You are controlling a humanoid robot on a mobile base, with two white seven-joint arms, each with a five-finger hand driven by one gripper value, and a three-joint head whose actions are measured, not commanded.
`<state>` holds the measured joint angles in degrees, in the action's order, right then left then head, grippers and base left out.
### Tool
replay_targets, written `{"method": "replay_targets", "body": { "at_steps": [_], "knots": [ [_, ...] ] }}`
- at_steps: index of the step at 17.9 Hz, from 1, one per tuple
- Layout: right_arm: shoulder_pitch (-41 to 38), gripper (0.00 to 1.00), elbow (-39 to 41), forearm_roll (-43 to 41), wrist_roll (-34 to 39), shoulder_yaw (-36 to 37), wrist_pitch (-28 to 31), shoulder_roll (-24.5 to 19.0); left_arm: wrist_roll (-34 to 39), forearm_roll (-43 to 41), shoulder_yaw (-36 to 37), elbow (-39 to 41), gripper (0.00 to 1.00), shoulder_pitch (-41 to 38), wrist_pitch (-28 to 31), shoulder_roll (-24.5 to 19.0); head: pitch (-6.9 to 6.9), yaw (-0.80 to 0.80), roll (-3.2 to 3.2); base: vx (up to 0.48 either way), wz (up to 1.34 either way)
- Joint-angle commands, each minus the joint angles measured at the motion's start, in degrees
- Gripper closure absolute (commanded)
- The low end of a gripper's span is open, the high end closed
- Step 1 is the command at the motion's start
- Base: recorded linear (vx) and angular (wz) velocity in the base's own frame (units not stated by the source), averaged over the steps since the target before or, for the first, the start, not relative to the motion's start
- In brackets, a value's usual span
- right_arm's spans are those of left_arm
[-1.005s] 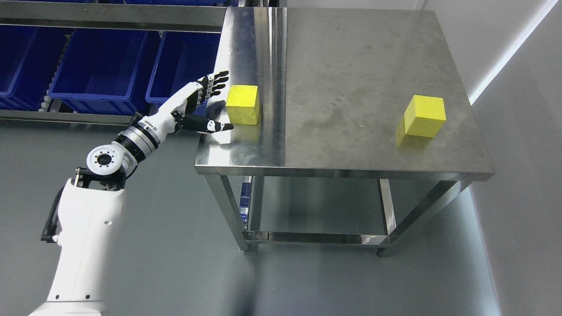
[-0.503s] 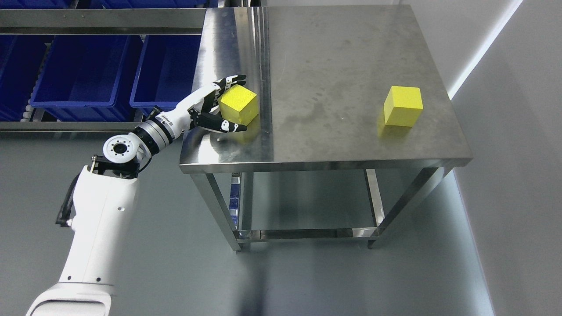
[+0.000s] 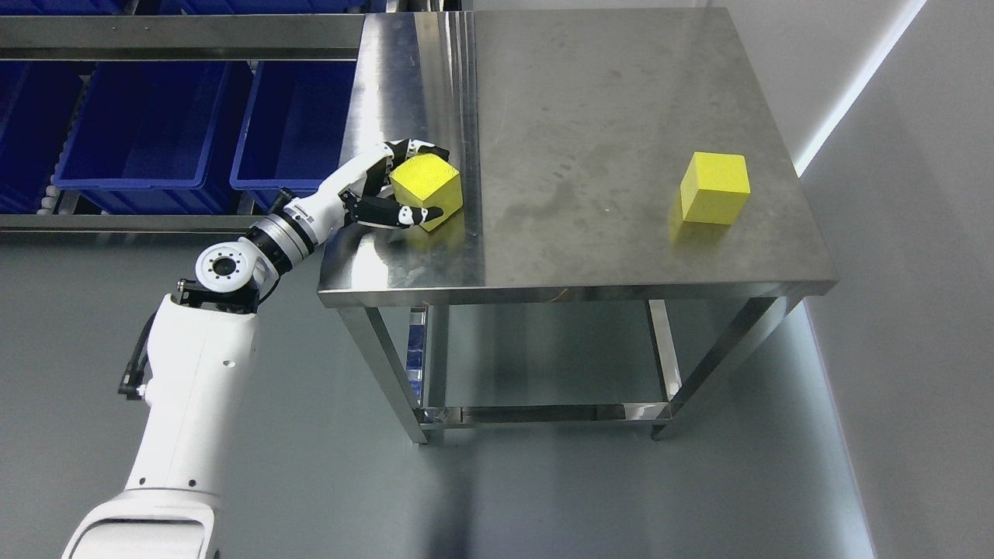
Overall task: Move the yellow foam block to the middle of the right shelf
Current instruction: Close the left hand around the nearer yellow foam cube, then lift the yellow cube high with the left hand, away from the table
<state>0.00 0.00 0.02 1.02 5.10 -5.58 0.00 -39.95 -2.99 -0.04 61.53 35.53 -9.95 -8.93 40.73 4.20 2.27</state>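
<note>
**Left hand closes on the near yellow block**

The left hand [image 3: 400,190] is wrapped around the yellow foam block [image 3: 429,186] at the left part of the steel table [image 3: 621,101]. The upper fingers [image 3: 415,147] curl over the far top edge of the block, and the thumb [image 3: 408,215] presses against its near lower side, so the block is pinched between them. The block looks a little tilted, with one corner turned toward the camera; whether it has left the table surface cannot be told for sure. It stands just beside the seam between the narrow left strip of the table and the wide main top.

A second yellow block [image 3: 714,189] rests well apart, near the right edge of the table, and nothing touches it. Blue bins [image 3: 155,116] sit on a rack to the left of the table. The right arm is not visible.

The step in hand seems to be the grasp, at its end. The next move probably calls for a lift straight up, to free the block, and then a carry to the right shelf. Foam is soft, so the grip should be firm but not crushing. The shelf itself is not visible here, so the robot may need to turn its base.
</note>
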Motion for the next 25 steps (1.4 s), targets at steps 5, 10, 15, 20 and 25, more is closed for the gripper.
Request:
{"method": "replay_targets", "body": {
  "at_steps": [5,10,15,20,25],
  "knots": [
    [0.09,0.00,1.00,-0.02,0.04,0.00,0.04,1.00,0.22,15.36,-13.57,4.90,0.64,0.68,-2.36,7.93,0.00,0.00,0.00,0.000,0.00],
    [0.17,0.00,1.00,-0.02,0.04,0.00,0.04,1.00,18.37,19.34,-16.57,8.26,0.53,0.16,-12.08,7.93,0.00,0.00,0.00,0.000,0.00],
    [0.09,0.00,1.00,-0.02,0.04,0.00,0.04,1.00,29.67,19.34,-16.04,10.28,0.57,-2.39,-14.22,7.93,0.00,0.00,0.00,0.000,0.00],
    [0.17,0.00,1.00,-0.02,0.04,0.00,0.04,1.00,29.67,19.34,-13.23,10.28,0.57,-3.88,-15.10,7.93,0.00,0.00,0.00,-0.009,0.08],
    [0.09,0.00,1.00,-0.02,0.04,0.00,0.04,1.00,29.49,19.34,-11.56,10.28,0.57,-6.17,-15.54,7.93,0.00,0.00,0.00,0.004,0.32]
  ]
}}
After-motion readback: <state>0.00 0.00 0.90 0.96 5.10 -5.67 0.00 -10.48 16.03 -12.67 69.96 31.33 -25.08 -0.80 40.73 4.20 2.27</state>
